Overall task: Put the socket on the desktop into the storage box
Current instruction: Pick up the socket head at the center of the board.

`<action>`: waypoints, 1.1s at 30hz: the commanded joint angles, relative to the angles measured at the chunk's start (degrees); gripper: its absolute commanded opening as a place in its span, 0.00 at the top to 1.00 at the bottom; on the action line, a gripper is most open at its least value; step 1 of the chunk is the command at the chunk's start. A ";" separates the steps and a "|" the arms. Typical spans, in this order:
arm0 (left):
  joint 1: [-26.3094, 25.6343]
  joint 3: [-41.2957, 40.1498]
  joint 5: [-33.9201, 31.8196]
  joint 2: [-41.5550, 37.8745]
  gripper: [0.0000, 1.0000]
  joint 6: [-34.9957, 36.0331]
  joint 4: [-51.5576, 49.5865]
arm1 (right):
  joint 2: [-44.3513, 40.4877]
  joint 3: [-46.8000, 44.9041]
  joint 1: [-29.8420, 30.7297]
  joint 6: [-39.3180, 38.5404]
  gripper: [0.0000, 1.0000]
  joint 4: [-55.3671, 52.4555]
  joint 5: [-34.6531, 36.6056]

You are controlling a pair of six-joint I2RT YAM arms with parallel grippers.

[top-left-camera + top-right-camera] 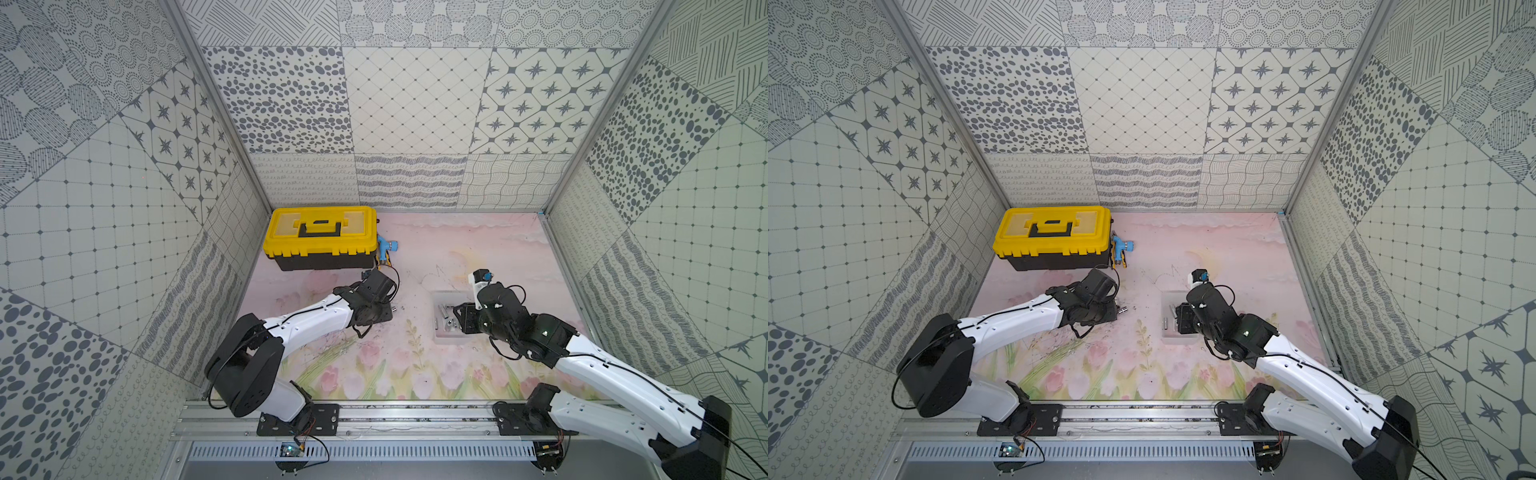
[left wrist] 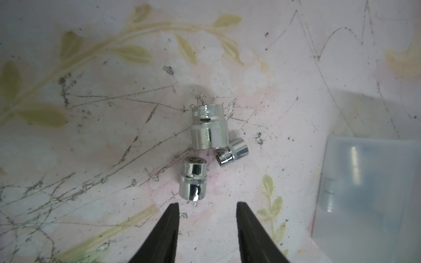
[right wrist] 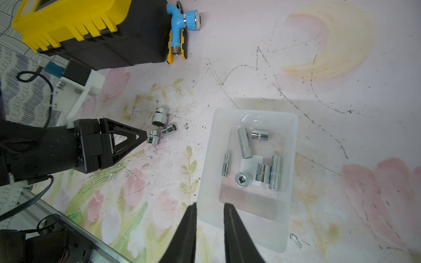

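Three chrome sockets lie close together on the flowered desktop: a large one (image 2: pixel 209 127), a medium one (image 2: pixel 193 180) and a small one (image 2: pixel 232 152). My left gripper (image 2: pixel 207 205) is open and low over the mat, with the medium socket just beyond its fingertips and nothing between them. From the right wrist view, that gripper's tip (image 3: pixel 145 136) is right beside the medium socket (image 3: pixel 153 136). The storage box (image 3: pixel 293 145) is a translucent tray holding several sockets. My right gripper (image 3: pixel 210 205) hovers over the box's near rim with a narrow gap and nothing in it.
A yellow-lidded black toolbox (image 1: pixel 320 239) stands at the back left with a blue hose nozzle (image 1: pixel 388 247) beside it. The storage box (image 1: pixel 440 299) sits right of centre, partly under the right wrist. Patterned walls close three sides, and a metal rail (image 1: pixel 415 411) runs along the front.
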 commanded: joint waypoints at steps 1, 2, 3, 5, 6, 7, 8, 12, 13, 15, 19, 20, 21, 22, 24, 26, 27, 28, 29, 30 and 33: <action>0.34 2.12 0.82 3.92 0.53 1.85 0.00 | -0.08 -0.50 0.68 0.20 0.76 1.43 -0.23; 0.37 2.51 0.58 4.69 0.53 2.11 -0.32 | -0.09 -0.54 0.71 0.17 0.76 1.43 -0.13; 0.32 2.87 0.22 5.38 0.53 2.23 -0.82 | -0.09 -0.55 0.82 0.20 0.76 1.43 0.00; 0.32 3.27 -0.27 6.41 0.54 2.53 -1.23 | -0.10 -0.63 0.83 0.14 0.77 1.43 0.02; 0.32 3.52 -0.71 6.87 0.54 2.60 -1.51 | -0.16 -0.62 0.82 0.18 0.77 1.43 0.02; 0.32 3.71 -0.93 7.32 0.54 2.72 -1.69 | -0.24 -0.73 0.91 0.21 0.77 1.43 -0.01; 0.35 3.77 -1.17 7.62 0.55 2.83 -1.78 | -0.28 -0.80 0.87 0.14 0.77 1.48 0.05; 0.32 3.89 -2.13 8.69 0.58 3.00 -1.78 | -0.37 -0.88 0.93 0.28 0.78 1.43 0.13; 0.33 3.87 -2.41 8.85 0.59 2.99 -1.78 | -0.40 -0.84 0.92 0.25 0.78 1.43 0.21; 0.32 3.57 -3.20 8.95 0.59 2.90 -3.28 | -0.42 -0.81 0.95 0.22 0.78 1.43 0.33; 0.39 3.29 -4.11 9.54 0.59 3.09 -3.23 | -0.48 -0.73 1.06 0.21 0.78 1.38 0.31; 0.32 3.28 -4.20 9.86 0.59 3.10 -3.11 | -0.44 -0.67 1.05 0.21 0.78 1.35 0.33; 0.23 3.37 -4.43 10.21 0.59 3.07 -3.09 | -0.43 -0.62 1.03 0.13 0.78 1.35 0.32; 0.37 3.33 -4.84 10.64 0.60 3.13 -3.11 | -0.46 -0.54 1.07 0.06 0.78 1.28 0.35; 0.32 3.48 -5.24 11.38 0.61 3.09 -3.03 | -0.57 -0.47 1.02 0.12 0.78 1.17 0.35; 0.35 3.55 -5.50 11.89 0.63 3.11 -2.97 | -0.69 -0.47 1.14 0.12 0.79 1.04 0.34; 0.33 3.51 -5.69 12.01 0.64 3.05 -3.03 | -0.75 -0.40 1.15 0.19 0.79 0.95 0.42; 0.38 3.48 -5.91 12.07 0.67 2.91 -3.29 | -0.90 -0.40 1.15 0.21 0.79 0.84 0.42; 0.32 3.48 -6.11 11.96 0.69 2.74 -3.66 | -0.97 -0.41 1.18 0.20 0.79 0.82 0.48; 0.40 3.48 -6.30 11.87 0.71 2.47 -4.31 | -1.07 -0.36 1.26 0.28 0.79 0.65 0.55; 0.32 2.85 -5.77 10.80 0.76 1.97 -5.37 | -1.45 -0.10 1.28 0.20 0.79 0.47 0.83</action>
